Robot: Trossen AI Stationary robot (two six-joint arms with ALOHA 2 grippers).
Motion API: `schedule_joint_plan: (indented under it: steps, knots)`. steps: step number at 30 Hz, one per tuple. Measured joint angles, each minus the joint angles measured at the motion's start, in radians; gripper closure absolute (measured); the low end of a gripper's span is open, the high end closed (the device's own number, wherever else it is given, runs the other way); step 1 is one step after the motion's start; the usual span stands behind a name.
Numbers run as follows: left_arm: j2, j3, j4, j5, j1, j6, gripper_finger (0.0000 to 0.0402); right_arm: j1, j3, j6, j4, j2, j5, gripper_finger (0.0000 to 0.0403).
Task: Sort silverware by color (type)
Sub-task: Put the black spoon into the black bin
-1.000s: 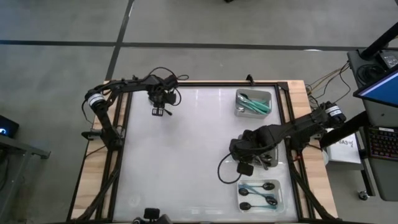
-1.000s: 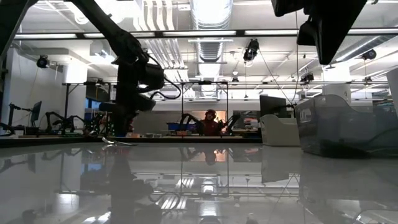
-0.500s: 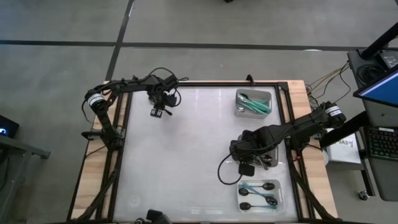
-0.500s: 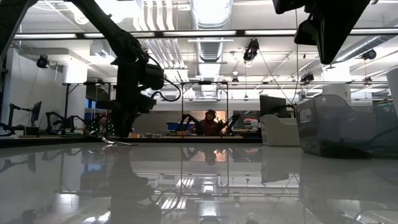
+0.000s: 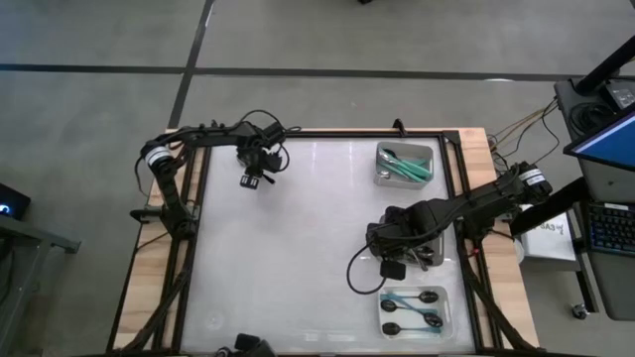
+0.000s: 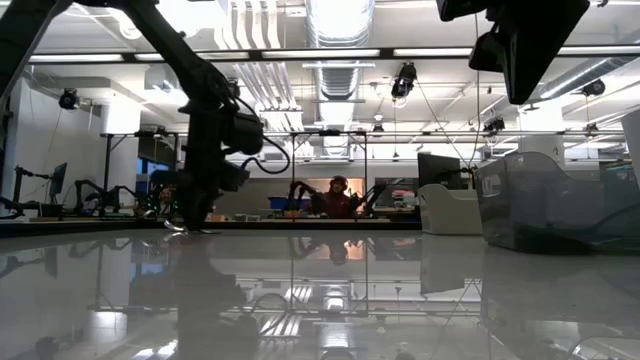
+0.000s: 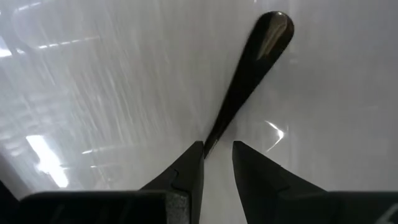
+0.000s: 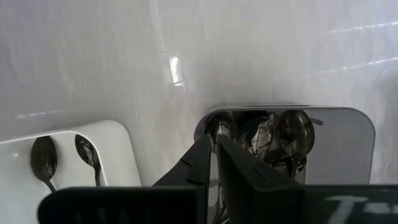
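A black spoon (image 7: pixel 252 68) lies flat on the white table near its far left corner. My left gripper (image 7: pixel 217 155) points straight down over it and is open by a narrow gap. The thin part of the spoon's handle (image 7: pixel 210 140) lies at the fingertips. In the high view the left gripper (image 5: pixel 255 179) covers only part of the spoon. My right gripper (image 8: pixel 214 155) is shut with nothing in it, above a grey tray of metal spoons (image 8: pixel 283 134) at the table's right. My left gripper comes at the black spoon from above, its fingertips at the handle's thin part. Whether a fingertip touches the handle, I cannot tell. The spoon lies flat on the table.
A grey tray with teal-handled spoons (image 5: pixel 405 164) stands at the far right. A white tray with dark-bowled spoons (image 5: pixel 417 309) stands at the near right. The right arm (image 5: pixel 437 218) reaches over the middle tray. Between the arms lies bare table (image 5: pixel 298 248).
My left gripper has sunk toward the table, down onto the black spoon, and has rolled a little about its own axis. Its finger gap looks unchanged. The spoon has stayed where it was.
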State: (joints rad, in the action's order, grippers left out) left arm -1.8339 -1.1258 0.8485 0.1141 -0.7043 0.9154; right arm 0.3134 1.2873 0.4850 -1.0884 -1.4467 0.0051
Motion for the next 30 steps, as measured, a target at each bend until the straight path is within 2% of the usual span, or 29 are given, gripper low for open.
schedule_joint_plan:
  steps: [5, 11, 15, 17, 21, 24, 30]
  knots:
    - [-0.043, -0.004, -0.006, 0.004, 0.000, -0.015, 0.0333, 0.000, 0.000, -0.001, 0.001, 0.000, 0.002, 0.0383]
    - [-0.068, -0.018, -0.005, 0.004, 0.004, -0.154, 0.0333, 0.000, 0.000, -0.012, 0.005, 0.000, 0.031, 0.0383]
    - [-0.071, -0.020, -0.006, 0.004, 0.003, -0.302, 0.0334, 0.000, 0.000, -0.037, 0.010, 0.000, 0.049, 0.0383]
    - [-0.071, -0.019, -0.007, 0.003, 0.004, -0.322, 0.0345, 0.000, 0.000, -0.039, 0.013, 0.000, 0.050, 0.0383]
    - [-0.071, -0.018, -0.010, -0.025, 0.003, -0.328, 0.0391, 0.000, 0.000, -0.040, 0.020, 0.000, 0.051, 0.0383]
    - [-0.071, -0.021, -0.007, -0.036, 0.003, -0.342, 0.0395, 0.000, 0.000, -0.043, 0.022, 0.000, 0.055, 0.0383]
    - [-0.065, -0.075, 0.049, -0.056, 0.002, -0.426, 0.0400, -0.019, 0.000, -0.031, 0.023, 0.000, 0.177, 0.0383]
